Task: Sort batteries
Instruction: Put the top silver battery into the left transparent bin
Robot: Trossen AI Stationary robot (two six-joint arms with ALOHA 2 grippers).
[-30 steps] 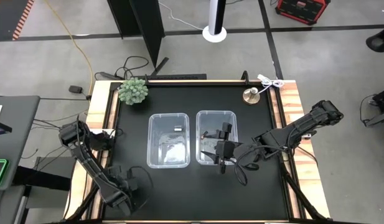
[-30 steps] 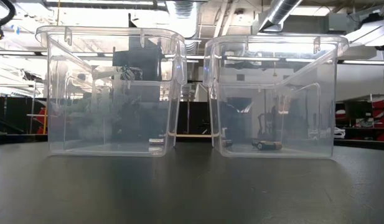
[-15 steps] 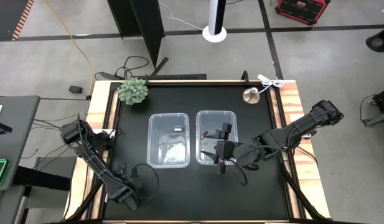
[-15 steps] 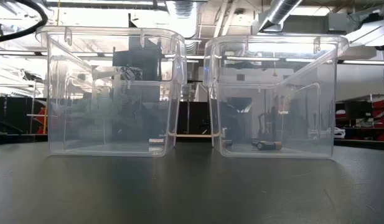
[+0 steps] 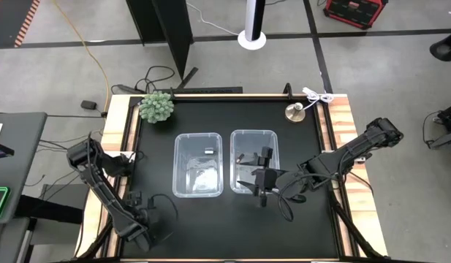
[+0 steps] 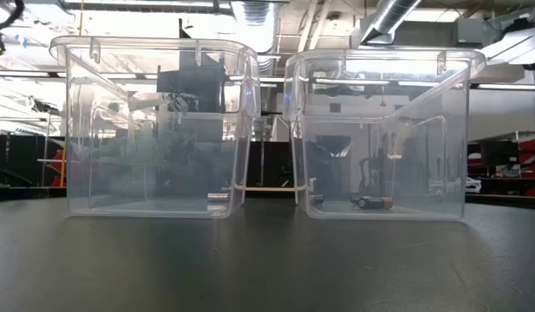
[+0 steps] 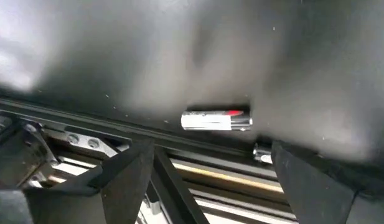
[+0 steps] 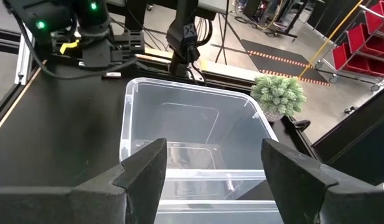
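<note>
A silvery battery (image 7: 215, 120) with a red mark lies on its side on the black table, close to the left edge; it also shows in the right wrist view as a small cell (image 8: 111, 75). My left gripper (image 7: 210, 158) (image 5: 141, 230) stands open at the near left corner, its fingers on either side of the battery and apart from it. My right gripper (image 8: 213, 165) (image 5: 262, 181) is open over the near rim of the right bin (image 5: 253, 157). A silvery cell (image 6: 218, 198) lies in the left bin (image 6: 154, 130), and dark cells (image 6: 371, 202) lie in the right bin (image 6: 384, 130).
A small potted plant (image 5: 156, 107) stands at the far left corner and a round metal bell-like object (image 5: 294, 112) at the far right. Bare black table (image 5: 196, 226) lies in front of the bins. The table's metal frame (image 7: 198, 180) runs just beyond the battery.
My left arm has shifted a little toward the table's left edge at the near left corner. The bins and the cells in them have stayed where they were.
</note>
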